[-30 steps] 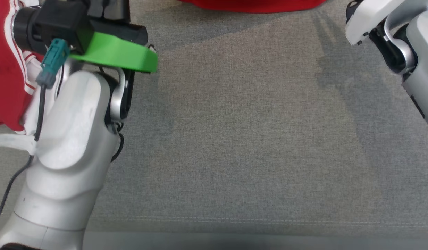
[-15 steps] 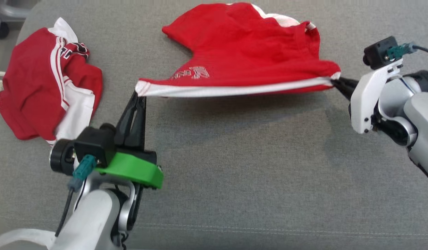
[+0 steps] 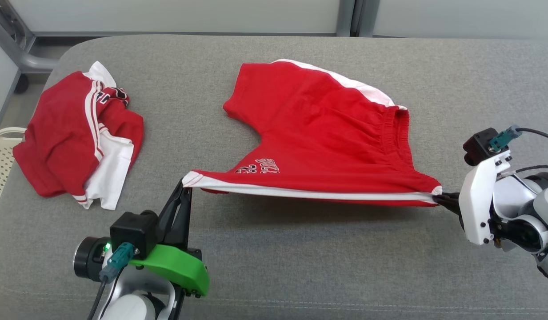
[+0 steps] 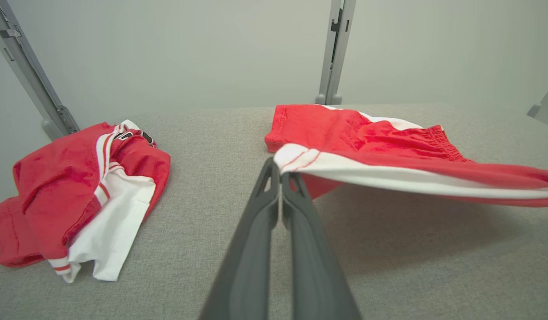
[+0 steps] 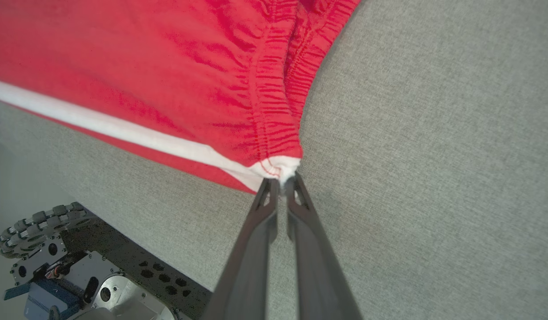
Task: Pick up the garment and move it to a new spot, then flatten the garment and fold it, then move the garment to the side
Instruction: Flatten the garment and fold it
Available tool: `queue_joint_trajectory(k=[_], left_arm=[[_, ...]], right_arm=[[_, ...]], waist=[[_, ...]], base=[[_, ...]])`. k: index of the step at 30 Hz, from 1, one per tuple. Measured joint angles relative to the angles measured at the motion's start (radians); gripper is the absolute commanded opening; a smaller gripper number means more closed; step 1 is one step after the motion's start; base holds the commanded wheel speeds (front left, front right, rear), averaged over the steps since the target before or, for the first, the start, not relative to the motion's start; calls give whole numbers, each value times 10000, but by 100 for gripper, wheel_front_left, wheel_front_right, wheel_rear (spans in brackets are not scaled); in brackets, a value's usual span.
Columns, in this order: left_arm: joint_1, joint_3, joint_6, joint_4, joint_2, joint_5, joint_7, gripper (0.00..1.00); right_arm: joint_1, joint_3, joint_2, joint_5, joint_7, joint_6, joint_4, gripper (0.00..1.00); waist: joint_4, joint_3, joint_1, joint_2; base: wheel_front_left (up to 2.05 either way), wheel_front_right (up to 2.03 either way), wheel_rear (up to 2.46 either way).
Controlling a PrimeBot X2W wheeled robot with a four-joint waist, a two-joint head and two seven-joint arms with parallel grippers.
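Head view, item one: garment (image 3: 327, 133), red shorts with white side trim, at the centre of the grey surface (image 3: 300, 275); near edge raised and drawn taut between the two arms, shadow beneath it; far leg and most of the waistband resting on the padded top.

Holding: left end effector (image 3: 186, 186), jaws closed on the white hem corner of the near leg; right end effector (image 3: 437, 199), jaws closed on the waistband corner, only a small bunched tip of cloth between them.

Item two: second red-and-white garment (image 3: 78, 138), a crumpled heap on the left part of the surface, well apart from the shorts; pale basket (image 3: 0, 160) beyond it at the left edge.

Hazards, as judged: both grips take very little cloth, so added tension may pull a corner free and drop the edge into creases; dragging with the far part down may roll the far leg under; a leftward carry may sweep into the heap.
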Motion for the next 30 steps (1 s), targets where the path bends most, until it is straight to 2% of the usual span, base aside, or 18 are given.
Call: queue_joint_trajectory(k=[3, 17, 26, 30], left_arm=[[209, -84, 61, -88, 109, -10, 230, 0], [2018, -351, 608, -1381, 1120, -257, 1785, 0], [2242, -251, 811, -2406, 1730, -161, 2318, 0], [1280, -288, 508, -2360, 1774, 33, 2556, 0]], right_arm=[[616, -642, 117, -414, 320, 13, -291, 0], [3015, -3540, 1501, -2314, 2038, 8, -1873, 0], [3815, -4431, 2224, -2744, 2798, -23, -3035, 0], [3792, -4395, 2349, -2660, 2339, -35, -3731, 0]], waist=[[-76, -70, 0, 0], [-67, 25, 0, 0], [7, 258, 0, 0], [-74, 415, 0, 0]], base=[[0, 0, 0], [0, 0, 0], [0, 0, 0], [0, 0, 0]])
